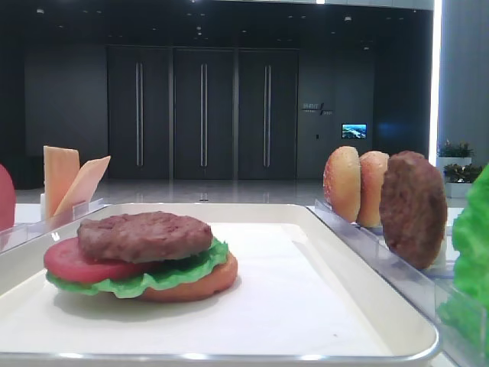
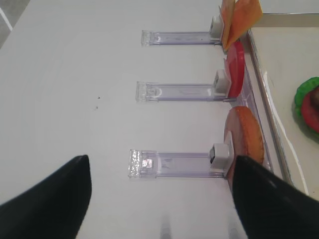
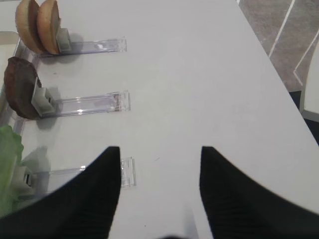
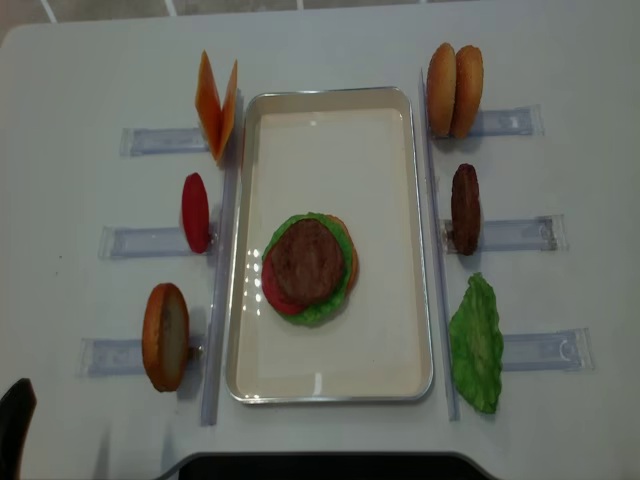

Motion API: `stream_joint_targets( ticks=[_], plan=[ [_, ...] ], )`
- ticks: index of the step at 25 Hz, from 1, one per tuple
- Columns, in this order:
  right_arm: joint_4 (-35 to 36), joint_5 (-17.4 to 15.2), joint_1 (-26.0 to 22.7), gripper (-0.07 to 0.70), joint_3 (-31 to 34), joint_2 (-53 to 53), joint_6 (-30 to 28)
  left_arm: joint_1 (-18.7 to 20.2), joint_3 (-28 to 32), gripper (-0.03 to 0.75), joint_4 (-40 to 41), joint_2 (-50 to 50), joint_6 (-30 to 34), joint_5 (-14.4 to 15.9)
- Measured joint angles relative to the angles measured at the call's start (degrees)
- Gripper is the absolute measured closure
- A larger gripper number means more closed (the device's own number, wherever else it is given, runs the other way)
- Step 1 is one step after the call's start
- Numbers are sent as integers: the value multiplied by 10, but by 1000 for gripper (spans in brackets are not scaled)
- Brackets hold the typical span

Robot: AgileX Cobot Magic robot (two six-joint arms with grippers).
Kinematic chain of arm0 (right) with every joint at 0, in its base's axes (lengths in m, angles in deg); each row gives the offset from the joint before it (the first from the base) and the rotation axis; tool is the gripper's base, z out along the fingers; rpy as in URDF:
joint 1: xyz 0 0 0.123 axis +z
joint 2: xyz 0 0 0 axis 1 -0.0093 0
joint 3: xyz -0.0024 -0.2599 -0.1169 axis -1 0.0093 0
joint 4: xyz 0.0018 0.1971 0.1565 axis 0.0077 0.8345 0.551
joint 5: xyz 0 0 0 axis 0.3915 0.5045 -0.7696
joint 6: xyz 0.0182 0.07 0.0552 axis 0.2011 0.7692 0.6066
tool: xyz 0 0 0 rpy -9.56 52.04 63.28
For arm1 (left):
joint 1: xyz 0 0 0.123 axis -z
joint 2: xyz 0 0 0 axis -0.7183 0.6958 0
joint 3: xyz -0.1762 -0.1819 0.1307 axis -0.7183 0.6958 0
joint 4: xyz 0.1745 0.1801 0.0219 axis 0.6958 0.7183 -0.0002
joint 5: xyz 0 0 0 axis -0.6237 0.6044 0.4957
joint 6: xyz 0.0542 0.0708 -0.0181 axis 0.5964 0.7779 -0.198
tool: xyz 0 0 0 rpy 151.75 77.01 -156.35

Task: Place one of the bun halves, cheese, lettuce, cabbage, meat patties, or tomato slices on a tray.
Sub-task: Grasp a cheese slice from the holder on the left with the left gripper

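On the large white rectangular tray with the shiny metal rim (image 4: 330,115) a partial burger is already stacked: a tan-orange bun half (image 1: 206,281) at the bottom, a ruffled bright green lettuce leaf (image 1: 164,277) on it, a smooth red tomato slice (image 1: 72,264) poking out to one side, and a rough dark brown meat patty (image 1: 144,235) on top. No cheese lies in the stack, so a fair judgement is that several layers are done and at least one more piece could be added. The thin pale orange cheese slices (image 4: 217,104) stand leaning in the clear plastic rack (image 4: 165,140) at the far left of the white bench (image 4: 330,40), just beside the tray. Near them on that side stand a spare tomato slice (image 4: 195,212) and a bun half (image 4: 166,335), each in its own rack; on the right side stand two bun halves (image 4: 455,89), a second patty (image 4: 465,208) and a loose lettuce leaf (image 4: 478,344). The left gripper (image 2: 162,199) hangs over the bench in front of the nearest left rack, jaws spread wide and holding nothing. The right gripper (image 3: 160,189) hovers over bare bench beside the right racks, likewise parted and empty. Neither touches any ingredient.
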Motion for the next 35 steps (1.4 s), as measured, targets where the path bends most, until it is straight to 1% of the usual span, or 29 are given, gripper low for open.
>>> stream_joint_targets(
  ticks=[30,35],
  plan=[
    [0,0,0,283,0,0,0,0,0,23,0,0,0,0],
    [0,0,0,283,0,0,0,0,0,23,18,0,-4,0]
  ],
)
